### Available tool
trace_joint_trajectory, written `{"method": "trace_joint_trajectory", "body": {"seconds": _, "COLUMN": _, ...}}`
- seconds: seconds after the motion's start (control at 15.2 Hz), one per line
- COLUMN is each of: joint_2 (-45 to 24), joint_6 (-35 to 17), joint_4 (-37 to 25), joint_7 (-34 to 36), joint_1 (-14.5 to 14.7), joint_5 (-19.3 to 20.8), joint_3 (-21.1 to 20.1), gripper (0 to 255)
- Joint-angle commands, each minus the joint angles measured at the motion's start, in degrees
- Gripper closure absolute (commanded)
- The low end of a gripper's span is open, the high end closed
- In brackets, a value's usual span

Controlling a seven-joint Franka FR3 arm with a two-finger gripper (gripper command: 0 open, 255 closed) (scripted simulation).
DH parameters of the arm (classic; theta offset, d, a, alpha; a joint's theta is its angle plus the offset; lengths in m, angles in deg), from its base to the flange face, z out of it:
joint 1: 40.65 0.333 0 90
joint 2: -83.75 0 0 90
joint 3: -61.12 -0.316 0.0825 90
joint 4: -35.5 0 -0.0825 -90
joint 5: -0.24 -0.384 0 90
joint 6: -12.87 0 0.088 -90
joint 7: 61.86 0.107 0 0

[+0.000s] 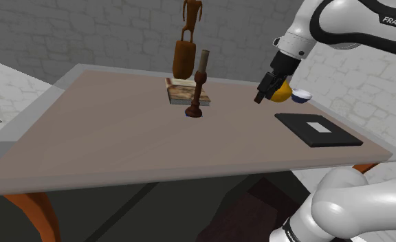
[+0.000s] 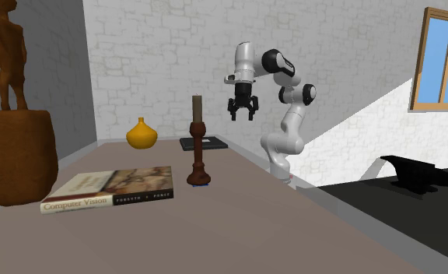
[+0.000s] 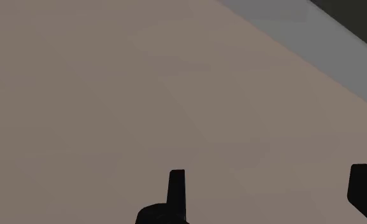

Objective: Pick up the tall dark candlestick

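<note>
The tall dark brown candlestick stands upright on the counter, its round foot touching the surface just in front of a hardcover book in the shoulder view. The black two-finger claw hangs in the air well apart from it, off to the shoulder view's right. It is released: in the wrist view its fingers stand wide apart, with bare counter top between them.

In the second exterior view the candlestick is just beside the book's near corner, and the claw hovers beyond it.

The counter has a smooth taupe top, a pale grey edge and orange-brown legs. The walls are whitish brick, with a wood-framed window on one of them.

A brown carved wooden figure stands by the book. A flat black pad with a white rectangle lies near the counter's corner.

A yellow gourd-shaped vase sits just behind the claw in the shoulder view, with a small white bowl beside it. I cannot tell what either holds.
</note>
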State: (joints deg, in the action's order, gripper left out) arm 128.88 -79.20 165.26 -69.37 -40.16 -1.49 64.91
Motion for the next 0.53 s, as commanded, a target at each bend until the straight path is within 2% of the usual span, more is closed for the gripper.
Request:
{"method": "trace_joint_trajectory", "body": {"seconds": 0.0, "joint_2": 0.00, "joint_6": 0.00, "joint_4": 0.00, "joint_7": 0.00, "joint_1": 0.00, "joint_5": 0.00, "joint_3": 0.00, "gripper": 0}}
{"method": "trace_joint_trajectory", "body": {"seconds": 0.46, "joint_2": -15.03, "joint_6": -1.91, "joint_4": -14.41, "joint_7": 0.75, "joint_1": 1.18, "joint_5": -0.50, "joint_3": -1.09, "gripper": 0}}
